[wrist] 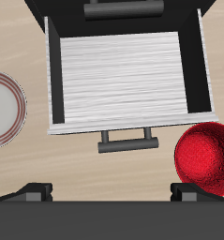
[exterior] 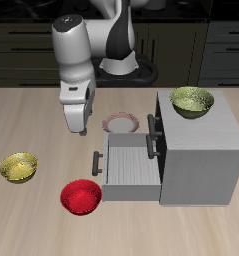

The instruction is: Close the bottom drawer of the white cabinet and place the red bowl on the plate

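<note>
The exterior view shows the cabinet (exterior: 196, 155) standing on the counter (exterior: 31, 120) with its bottom drawer (exterior: 129, 167) pulled fully out, the pale ribbed floor of the box bare and the dark bar handle (exterior: 96, 163) at its front panel. The upper drawer's handle (exterior: 152, 136) sits flush above it on the cabinet face. An olive-green bowl (exterior: 192, 102) rests on the cabinet top. The red bowl (exterior: 80, 196) sits on the counter just beside the open drawer's front corner, nearer the front edge, close to the handle but not touching it. The plate (exterior: 121, 124) lies farther back, beside the drawer's far wall. A yellow-green bowl (exterior: 19, 167) stands well apart from the rest. The hand (exterior: 79, 128) hangs above the counter between the plate and the drawer handle, holding nothing. In the wrist view the drawer (wrist: 127, 70), its handle (wrist: 127, 140), the red bowl (wrist: 205, 157) and the plate's rim (wrist: 20, 98) all show below, and the fingertips (wrist: 36, 192) stand wide apart, so the hand (wrist: 113, 192) is open and empty.
</note>
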You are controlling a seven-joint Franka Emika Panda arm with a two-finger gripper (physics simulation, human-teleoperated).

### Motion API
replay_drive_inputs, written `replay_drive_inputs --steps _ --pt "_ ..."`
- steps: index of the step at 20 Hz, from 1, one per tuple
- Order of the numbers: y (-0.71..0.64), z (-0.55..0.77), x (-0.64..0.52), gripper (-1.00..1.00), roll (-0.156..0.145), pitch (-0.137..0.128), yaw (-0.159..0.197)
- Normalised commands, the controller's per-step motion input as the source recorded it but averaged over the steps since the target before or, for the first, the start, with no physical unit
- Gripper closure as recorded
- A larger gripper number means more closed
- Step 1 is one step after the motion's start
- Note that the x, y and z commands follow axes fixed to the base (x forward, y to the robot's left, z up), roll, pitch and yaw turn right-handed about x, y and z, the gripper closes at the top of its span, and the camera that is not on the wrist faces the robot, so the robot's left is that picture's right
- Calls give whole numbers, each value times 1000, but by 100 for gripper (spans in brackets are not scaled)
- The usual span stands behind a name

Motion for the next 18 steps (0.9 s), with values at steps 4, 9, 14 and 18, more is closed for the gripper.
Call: replay_drive_inputs --steps 4,9,14,18 --pt "-20 -315 27 -100 -5 13 -31" --pt "35 -340 -4 -100 5 39 -18" --pt "-58 -115 -41 -100 -13 6 -23" --pt "-82 -176 -21 -100 -16 16 -23"
